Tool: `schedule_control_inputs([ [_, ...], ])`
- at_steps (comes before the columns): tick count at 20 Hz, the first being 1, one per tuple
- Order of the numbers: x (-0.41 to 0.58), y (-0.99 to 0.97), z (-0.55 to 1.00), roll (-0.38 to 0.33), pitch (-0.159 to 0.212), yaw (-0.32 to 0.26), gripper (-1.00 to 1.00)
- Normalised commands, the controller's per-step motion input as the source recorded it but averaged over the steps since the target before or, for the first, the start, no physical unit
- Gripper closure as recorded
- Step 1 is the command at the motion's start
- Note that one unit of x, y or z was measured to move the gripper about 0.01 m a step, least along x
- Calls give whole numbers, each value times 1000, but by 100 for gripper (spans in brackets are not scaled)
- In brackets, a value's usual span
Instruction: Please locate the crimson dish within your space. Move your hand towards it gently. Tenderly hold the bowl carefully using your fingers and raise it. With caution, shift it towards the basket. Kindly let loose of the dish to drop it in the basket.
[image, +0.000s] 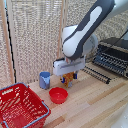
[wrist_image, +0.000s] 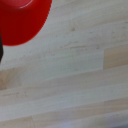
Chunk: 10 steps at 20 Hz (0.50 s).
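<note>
The crimson dish (image: 58, 95) is a small glossy red bowl that sits upright on the wooden table, just to the exterior view's right of the basket. In the wrist view only part of its rim (wrist_image: 22, 17) shows at one corner. The hand (image: 69, 76), a white block with short dark fingers, hangs a little above and behind the bowl without touching it. It looks open and holds nothing. One dark fingertip (wrist_image: 1, 50) shows at the wrist view's edge. The red wire basket (image: 21, 106) with its blue-grey rim stands at the exterior view's lower left.
A small blue cup (image: 45, 79) stands behind the bowl. An orange-yellow carton (image: 68, 80) stands right behind the fingers. A black wire rack (image: 97, 75) and a black machine (image: 113, 55) are at the exterior view's right. A slatted screen (image: 35, 35) closes the back.
</note>
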Motion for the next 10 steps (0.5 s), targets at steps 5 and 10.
schedule_control_inputs([
  [5, 21, 165, -450, -15, 14, -99, -100],
  [10, 98, 185, -302, -26, -1, -52, 100],
])
